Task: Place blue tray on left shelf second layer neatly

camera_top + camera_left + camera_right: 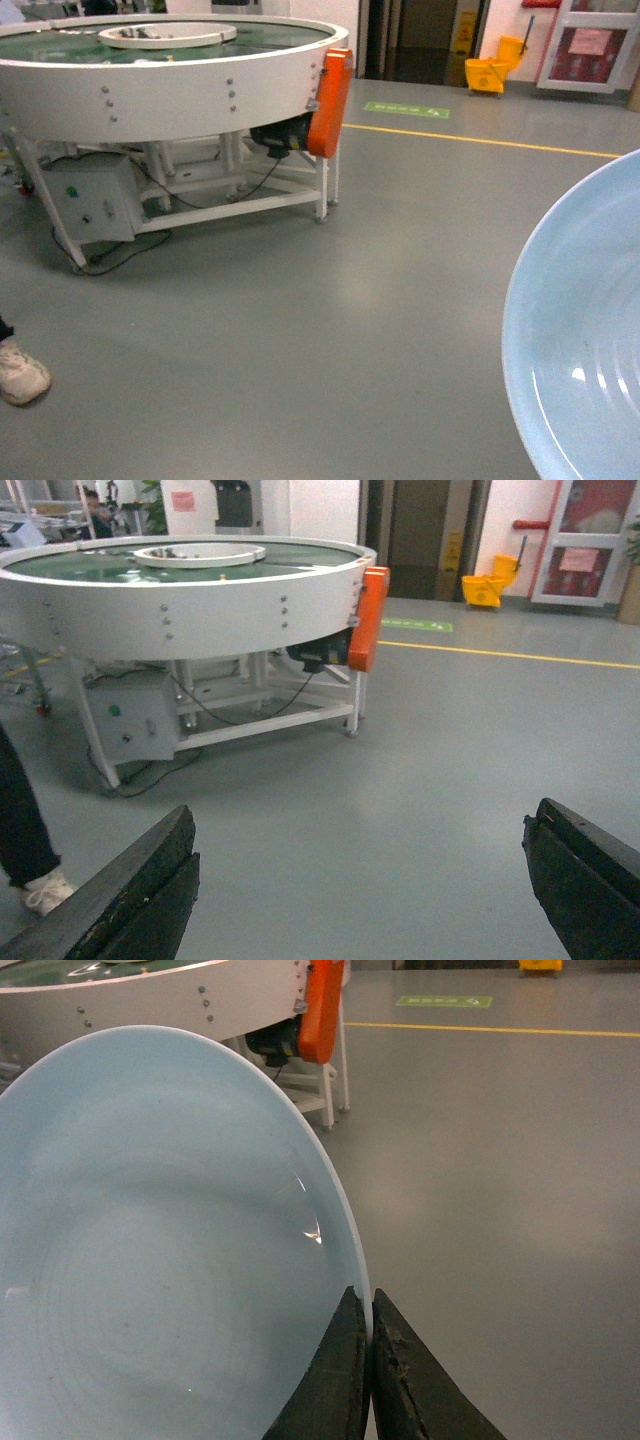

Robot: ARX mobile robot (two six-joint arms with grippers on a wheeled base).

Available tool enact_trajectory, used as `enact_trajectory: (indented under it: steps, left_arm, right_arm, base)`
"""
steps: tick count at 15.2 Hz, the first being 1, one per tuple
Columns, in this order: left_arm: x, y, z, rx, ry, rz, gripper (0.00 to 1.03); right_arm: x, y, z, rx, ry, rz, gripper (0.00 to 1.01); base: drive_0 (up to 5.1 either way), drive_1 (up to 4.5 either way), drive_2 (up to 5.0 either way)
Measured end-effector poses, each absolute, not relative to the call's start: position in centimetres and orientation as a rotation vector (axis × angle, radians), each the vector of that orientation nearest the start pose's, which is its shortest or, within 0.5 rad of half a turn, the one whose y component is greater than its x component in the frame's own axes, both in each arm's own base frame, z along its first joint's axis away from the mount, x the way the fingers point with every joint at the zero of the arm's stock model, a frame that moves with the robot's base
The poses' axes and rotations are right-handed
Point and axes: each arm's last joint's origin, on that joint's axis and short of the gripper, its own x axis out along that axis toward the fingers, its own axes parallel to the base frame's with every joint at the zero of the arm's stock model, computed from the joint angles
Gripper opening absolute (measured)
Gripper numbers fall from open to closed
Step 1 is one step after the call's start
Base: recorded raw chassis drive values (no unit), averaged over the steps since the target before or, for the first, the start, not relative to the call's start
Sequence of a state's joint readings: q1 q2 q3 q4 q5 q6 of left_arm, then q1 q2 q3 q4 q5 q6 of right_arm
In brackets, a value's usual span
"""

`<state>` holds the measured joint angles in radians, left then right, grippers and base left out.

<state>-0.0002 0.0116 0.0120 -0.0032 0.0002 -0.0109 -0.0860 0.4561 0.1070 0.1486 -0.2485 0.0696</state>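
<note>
The blue tray (150, 1250) is a pale sky-blue glossy round dish that fills the left of the right wrist view, held up on edge above the floor. My right gripper (370, 1310) is shut on its rim, one finger on each face. In the head view the blue tray (585, 340) shows at the lower right; the gripper itself is out of that frame. My left gripper (360, 855) is open, its two black fingers wide apart with only floor between them. The left shelf second layer is out of view.
A round white conveyor table (150, 95) with an orange guard (330, 100) and a grey control box (95, 200) stands at the upper left. A person's white shoe (20, 372) is at the left edge. A yellow mop bucket (495, 68) and a yellow floor line (480, 140) lie far back.
</note>
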Motion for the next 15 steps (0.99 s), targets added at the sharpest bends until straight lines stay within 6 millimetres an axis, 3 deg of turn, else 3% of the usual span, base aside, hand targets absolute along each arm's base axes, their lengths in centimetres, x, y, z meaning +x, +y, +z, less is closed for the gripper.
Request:
enact_trajectory:
  steps: [5,15]
  left_arm:
    - [9.77,0.0,16.63,-0.011,0.004,0.0,0.98]
    - [9.77,0.0,16.62,-0.011,0.005,0.0,0.98]
  right_arm:
    - [12.78,-0.4,17.35,0.102,0.201,0.153,0.02]
    - [12.78,-0.4,17.32,0.102,0.203,0.154,0.02]
  base:
    - [-0.6,-1.42,-2.1]
    - [-1.7,2.54,-5.9]
